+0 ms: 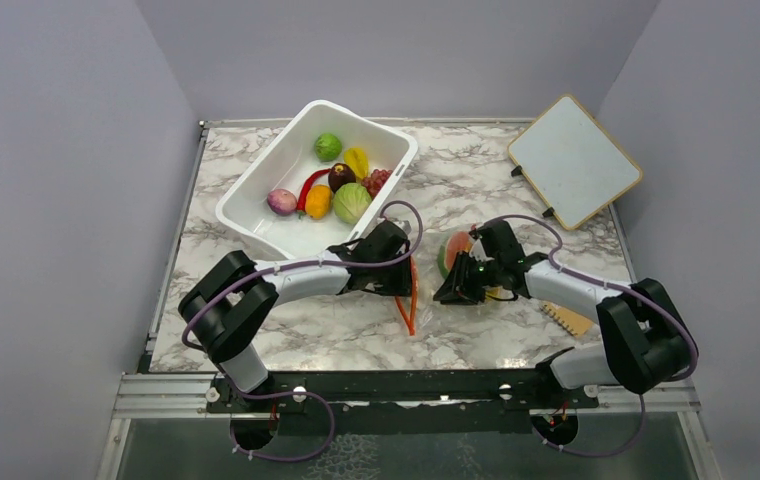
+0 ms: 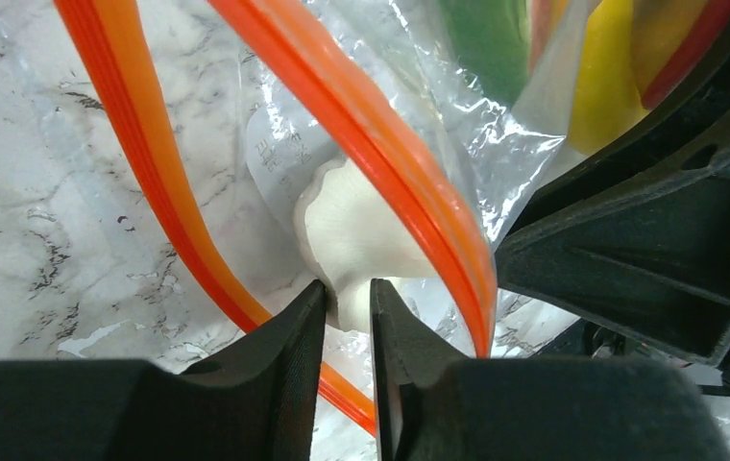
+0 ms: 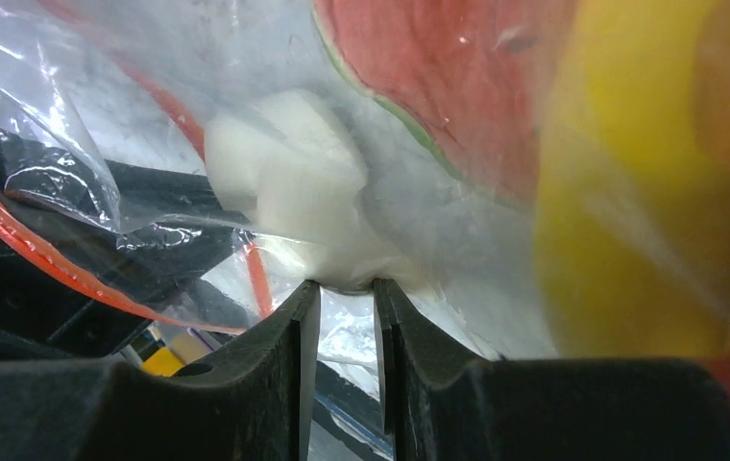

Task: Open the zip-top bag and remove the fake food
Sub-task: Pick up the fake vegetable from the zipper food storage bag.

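The clear zip-top bag [image 1: 424,292] lies between my two grippers, and its orange-red zip strip [image 2: 409,173] gapes in a loop. Fake food shows inside: a watermelon slice [image 3: 448,77], a yellow piece [image 3: 620,192] and a white piece [image 2: 361,230]. My left gripper [image 2: 347,298] is at the bag's mouth with its jaws a narrow gap apart, the white piece's stub at their tips. From the other side my right gripper [image 3: 345,293] is part open at the bag film, with the white piece [image 3: 289,182] pressed on its tips. In the top view the left gripper [image 1: 399,283] and right gripper [image 1: 448,292] flank the bag.
A white tub [image 1: 256,200] with vegetables and fruits stands at the back left, close behind the left arm. A whiteboard [image 1: 573,160] lies at the back right. A tan pad [image 1: 568,318] sits under the right arm. Grey walls close in both sides.
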